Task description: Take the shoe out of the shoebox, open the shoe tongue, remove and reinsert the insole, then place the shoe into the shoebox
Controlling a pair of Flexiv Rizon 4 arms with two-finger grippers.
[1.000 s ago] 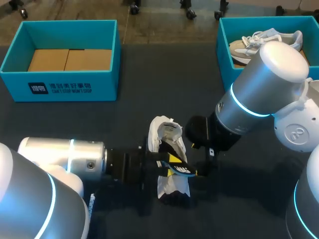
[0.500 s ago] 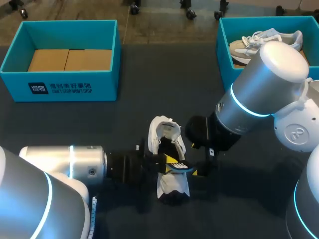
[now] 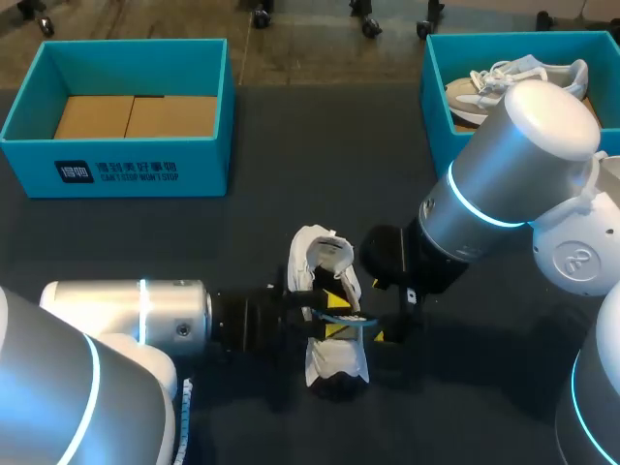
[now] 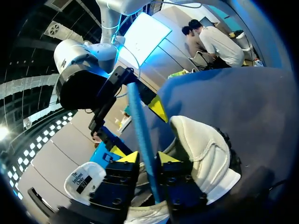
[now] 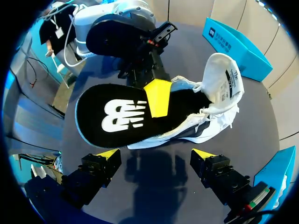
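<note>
Dark bench (image 3: 291,174) carries two teal shoeboxes at its far side. The left shoebox (image 3: 126,170) shows only cardboard inside, and the right shoebox (image 3: 436,97) holds a second sneaker (image 3: 513,82).

Head view:
- The white shoe (image 3: 334,360) lies on the bench between the arms, well apart from both boxes.
- The left arm (image 3: 126,310) comes in level with the bench. The left tool (image 3: 335,312) is closed on the black, blue-edged insole (image 3: 347,320) directly over the shoe.
- The right arm (image 3: 504,184) stands just beside the shoe on the other side. The right tool (image 3: 380,308) is largely hidden under its wrist.

Left wrist view:
- The insole is seen edge-on as a blue strip running between the two yellow tips, which press on its two faces.
- Judgement: gripping it by the flat faces keeps it stiff and in line with the shoe's opening.
- The shoe lies under and beside the tool.

Right wrist view:
- The right tool's fingers stand wide apart with nothing between them, and bare bench lies under them.
- Ahead of them the insole stands steeply on end, logo facing sideways. One end reaches into the shoe and the other sticks up above it, with one yellow finger of the left tool on its logo face.
- Judgement: the right tool waits open at the shoe's side while the insole slides.
- These views do not settle whether the insole is on its way out of the shoe or into it.
</note>
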